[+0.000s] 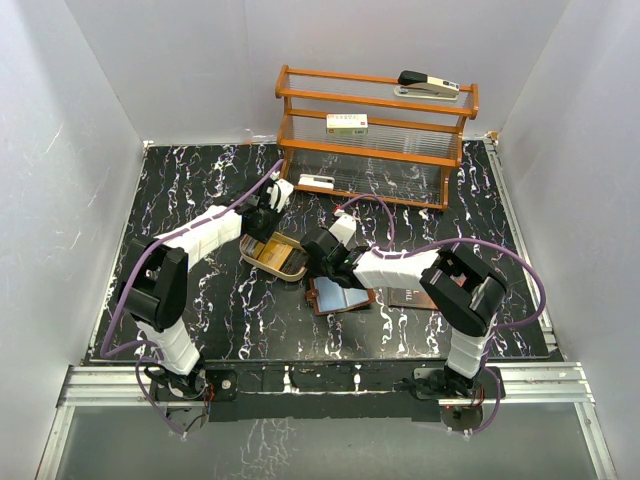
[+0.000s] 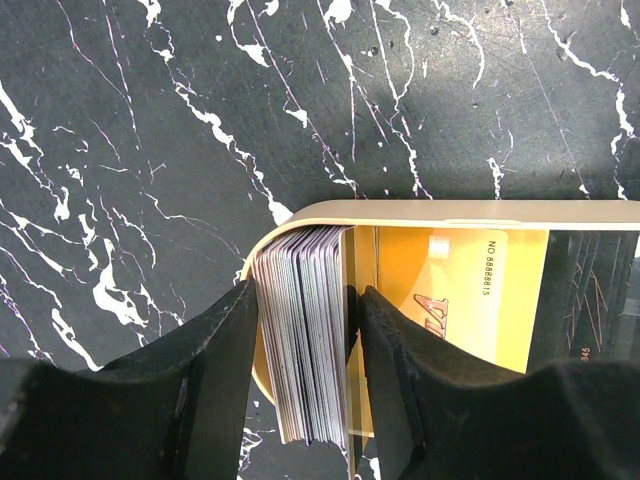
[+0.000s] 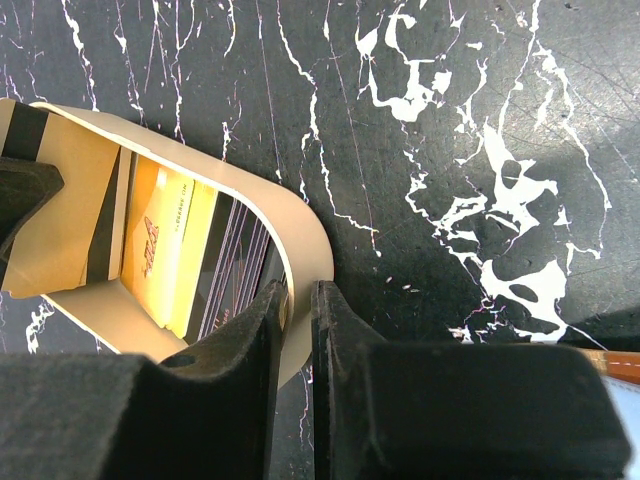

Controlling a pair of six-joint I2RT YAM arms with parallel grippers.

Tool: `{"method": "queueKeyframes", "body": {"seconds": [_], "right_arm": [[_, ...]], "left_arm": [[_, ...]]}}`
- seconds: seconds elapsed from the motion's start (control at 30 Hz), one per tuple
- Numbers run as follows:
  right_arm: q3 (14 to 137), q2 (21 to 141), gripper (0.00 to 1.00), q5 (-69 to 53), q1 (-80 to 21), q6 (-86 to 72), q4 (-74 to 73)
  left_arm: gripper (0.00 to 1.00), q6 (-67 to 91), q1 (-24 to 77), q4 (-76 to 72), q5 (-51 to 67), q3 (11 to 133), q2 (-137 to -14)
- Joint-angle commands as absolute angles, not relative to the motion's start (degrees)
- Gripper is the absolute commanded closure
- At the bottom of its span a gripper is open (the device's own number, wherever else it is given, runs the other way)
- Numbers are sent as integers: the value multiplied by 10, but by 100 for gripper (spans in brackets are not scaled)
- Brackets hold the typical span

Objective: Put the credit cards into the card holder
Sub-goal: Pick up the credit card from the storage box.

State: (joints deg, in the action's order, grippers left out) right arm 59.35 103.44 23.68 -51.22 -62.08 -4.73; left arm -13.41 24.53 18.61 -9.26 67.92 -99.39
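**Lift the stack straight while the tray is pinned**

On the one black marbled desk [image 1: 200, 200], both arms meet at the single tan tray [image 2: 450, 212], centre of the overhead view. The one brown card holder [image 1: 340, 297] lies open just lower right of it. The right pincer [image 3: 298, 295] is nipped nearly closed on the tray's rim. The left pincer [image 2: 307, 295] is part open, astride the credit cards [image 2: 300, 380]: one stack on edge in the tray's corner, too fine to count. One gold card [image 2: 450, 290] lies flat beside it. The stack should rise vertically under an even squeeze, so nothing fans out.
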Motion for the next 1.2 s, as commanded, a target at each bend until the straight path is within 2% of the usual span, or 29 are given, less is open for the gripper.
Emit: {"method": "queueKeyframes", "body": {"seconds": [0.0,0.13,0.33,0.47,0.57,0.7,0.97,1.03,1.07,1.13,1.17], "right_arm": [[591,1029,90,255,-509,-599,-109],[592,1034,90,252,-509,-599,-109],[594,1034,90,253,-509,-596,-112],[594,1037,90,251,-509,-595,-112],[594,1039,90,250,-509,-597,-112],[596,1043,90,249,-509,-597,-113],[606,1048,90,245,-509,-601,-115],[613,1051,90,242,-508,-602,-118],[617,1052,90,241,-509,-602,-119],[620,1053,90,240,-509,-604,-121],[620,1053,90,239,-509,-605,-120]], "left_arm": [[57,-142,236,205,-142,694,-977],[50,-139,240,209,-150,703,-977],[50,-136,250,211,-168,703,-977],[58,-134,255,202,-168,698,-972],[71,-134,257,203,-172,698,-973],[75,-132,258,205,-177,700,-973],[100,-123,267,226,-165,717,-978],[100,-121,271,233,-163,725,-979],[96,-120,271,236,-162,729,-979],[76,-118,275,238,-164,733,-982],[73,-118,275,240,-166,733,-983]]}}
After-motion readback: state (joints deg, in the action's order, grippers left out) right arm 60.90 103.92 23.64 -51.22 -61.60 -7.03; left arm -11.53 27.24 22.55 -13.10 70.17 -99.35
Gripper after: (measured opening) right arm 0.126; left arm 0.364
